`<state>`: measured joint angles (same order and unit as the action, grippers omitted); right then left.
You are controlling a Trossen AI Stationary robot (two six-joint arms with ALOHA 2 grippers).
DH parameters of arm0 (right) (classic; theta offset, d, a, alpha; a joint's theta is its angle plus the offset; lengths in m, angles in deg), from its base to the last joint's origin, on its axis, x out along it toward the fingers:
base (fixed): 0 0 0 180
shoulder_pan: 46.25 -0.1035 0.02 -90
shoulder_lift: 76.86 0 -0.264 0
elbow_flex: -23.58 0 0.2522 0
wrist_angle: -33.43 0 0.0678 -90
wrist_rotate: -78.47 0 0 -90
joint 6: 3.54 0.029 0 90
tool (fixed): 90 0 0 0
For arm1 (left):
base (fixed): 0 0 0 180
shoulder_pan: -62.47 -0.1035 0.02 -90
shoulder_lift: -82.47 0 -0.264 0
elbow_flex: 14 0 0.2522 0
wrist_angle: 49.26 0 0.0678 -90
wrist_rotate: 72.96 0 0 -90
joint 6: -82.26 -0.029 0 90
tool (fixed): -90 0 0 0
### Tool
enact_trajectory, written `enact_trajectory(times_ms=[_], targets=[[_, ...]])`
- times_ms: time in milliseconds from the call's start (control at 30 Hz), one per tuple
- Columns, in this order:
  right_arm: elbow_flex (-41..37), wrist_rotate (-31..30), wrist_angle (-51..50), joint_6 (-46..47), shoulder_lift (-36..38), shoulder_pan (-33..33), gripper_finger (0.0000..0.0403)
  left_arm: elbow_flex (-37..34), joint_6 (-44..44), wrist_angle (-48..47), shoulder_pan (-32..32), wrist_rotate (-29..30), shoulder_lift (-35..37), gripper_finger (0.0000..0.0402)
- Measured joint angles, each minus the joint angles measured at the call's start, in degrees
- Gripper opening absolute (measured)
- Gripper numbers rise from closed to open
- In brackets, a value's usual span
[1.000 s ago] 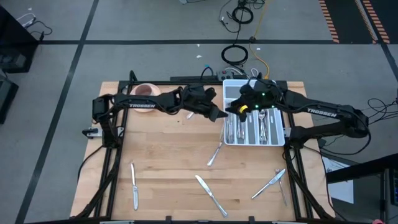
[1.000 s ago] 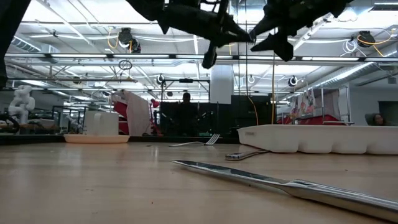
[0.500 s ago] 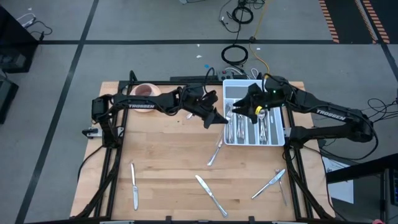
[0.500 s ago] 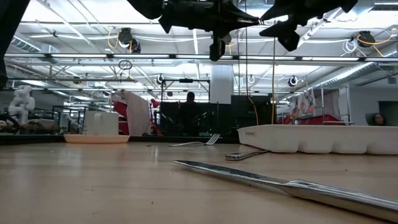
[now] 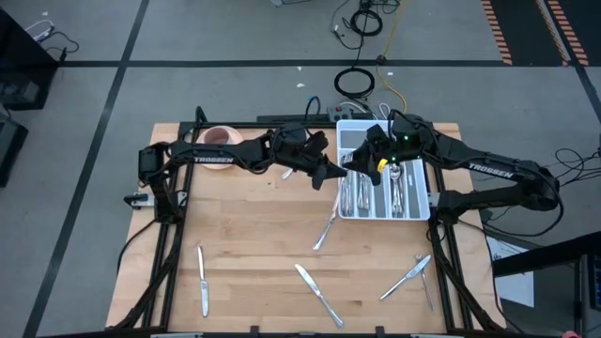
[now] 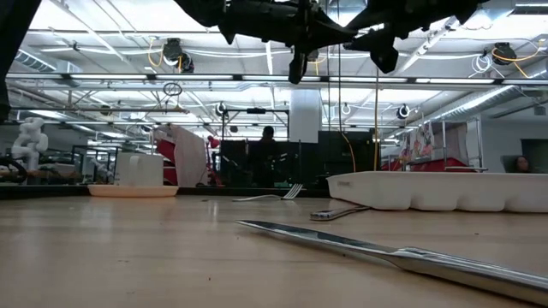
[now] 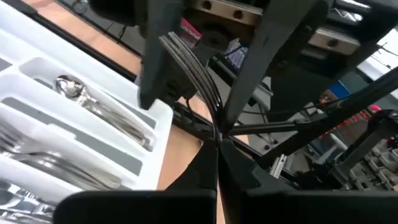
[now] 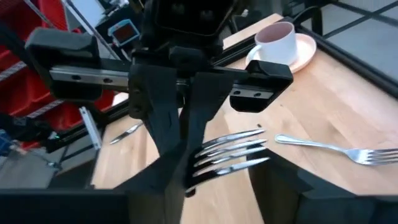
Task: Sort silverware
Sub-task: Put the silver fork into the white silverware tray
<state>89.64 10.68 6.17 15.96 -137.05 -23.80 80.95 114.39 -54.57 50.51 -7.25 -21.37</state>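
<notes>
**Spotter:** Where's the fork?

**Operator:** The fork is up in the air, just off the near-left edge of the white tray. I've got its handle pinched in the left tool, which is pressed tight on it. Its long axis runs from that tool straight toward the right one, tines leading.

**Spotter:** And the right side?

**Operator:** The right tool faces it head-on above the tray. Its fingers are spread, one on each side of the tines, and I see a gap both sides, so it isn't gripping. The two tools are almost nose to nose.

**Spotter:** So it's a handover?

**Operator:** That's my reading. The right arm is nearer the compartments, so I'd close it on the tine end along that same axis before the left lets go.

**Spotter:** What's left to sort?

**Operator:** Another fork and several knives, on the counter, one knife lying across another utensil.
</notes>
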Motion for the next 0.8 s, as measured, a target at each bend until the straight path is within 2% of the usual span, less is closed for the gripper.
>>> enact_trajectory(times_ms=[133,233,433,567,700,800], targets=[[0.02,-2.26,0.12,-0.82,-0.17,-0.07,0.0086,0.00,-0.05,-0.20,-0.11,0.91,0.00,0.0000],[0.04,-3.61,0.30,0.06,-0.17,-0.10,0.0019,0.00,-0.14,-0.44,-0.09,5.21,0.00,0.0001],[0.04,-7.21,-1.40,6.33,-0.16,-0.11,0.0002,0.00,1.10,-3.17,-0.70,10.72,0.00,0.0042],[-0.01,-12.36,-5.96,7.79,-0.23,0.04,0.0000,0.00,2.29,-8.21,-1.82,10.93,0.00,0.0077],[0.02,-17.75,-13.84,13.02,-0.14,-0.05,0.0000,0.00,2.30,-12.57,-2.51,12.39,0.00,0.0094],[0.48,-22.25,-24.59,19.01,-0.17,0.46,0.0000,0.00,2.38,-17.16,-3.17,13.71,0.27,0.0096]])
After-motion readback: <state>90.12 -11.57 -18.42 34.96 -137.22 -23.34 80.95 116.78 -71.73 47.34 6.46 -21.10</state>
